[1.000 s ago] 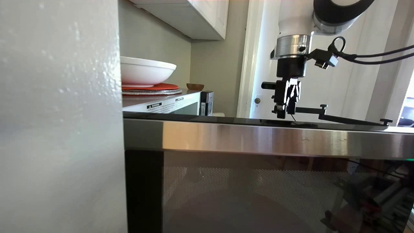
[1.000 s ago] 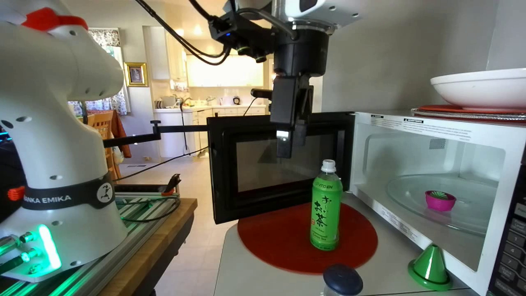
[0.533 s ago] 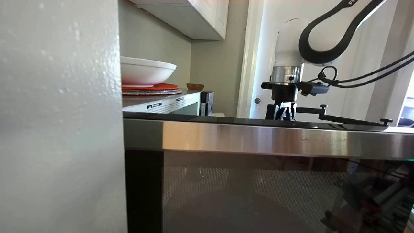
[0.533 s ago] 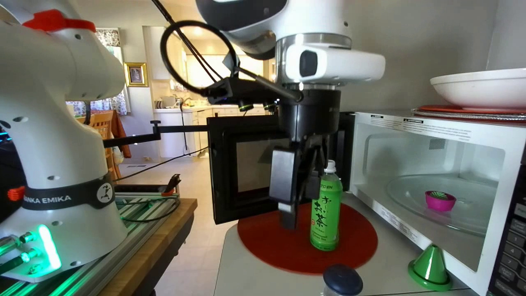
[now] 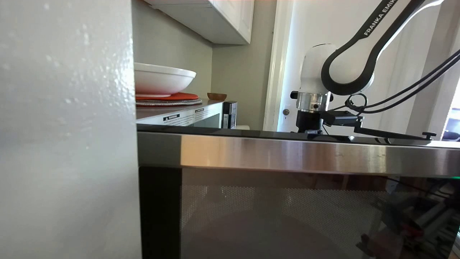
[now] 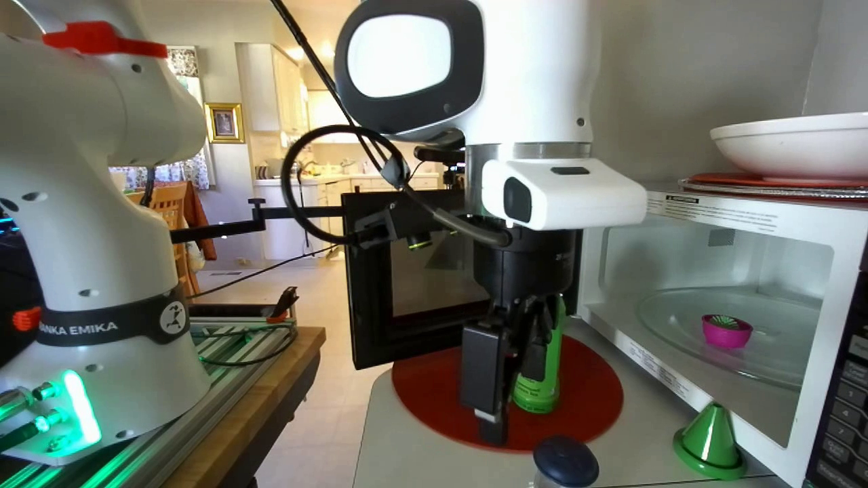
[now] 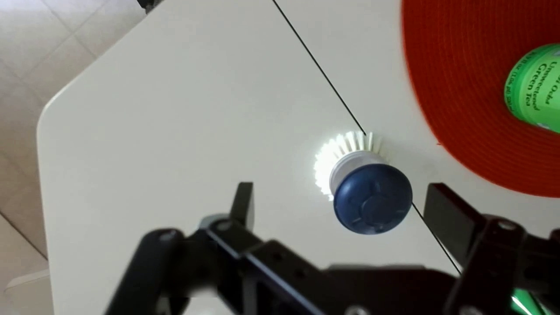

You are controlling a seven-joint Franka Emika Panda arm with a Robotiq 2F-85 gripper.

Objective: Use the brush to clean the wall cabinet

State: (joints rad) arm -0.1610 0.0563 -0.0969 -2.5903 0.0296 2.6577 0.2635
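Observation:
The brush stands on the white table with a round dark blue knob on top and white bristles below. Its knob also shows at the front of an exterior view. My gripper is open, with one finger on each side of the knob in the wrist view and a gap on both sides. In an exterior view my gripper points down low over the table, and the brush stands closer to that camera. The off-white wall cabinet hangs at the top of an exterior view, far above the table.
A green tea bottle stands on a round red mat, close behind the gripper. The microwave has its black door open and a pink cup inside. A green cone stands in front. A white bowl sits on top.
My gripper has moved down from above the door's top edge to low over the table. It now hides much of the bottle in an exterior view. The brush has not moved.

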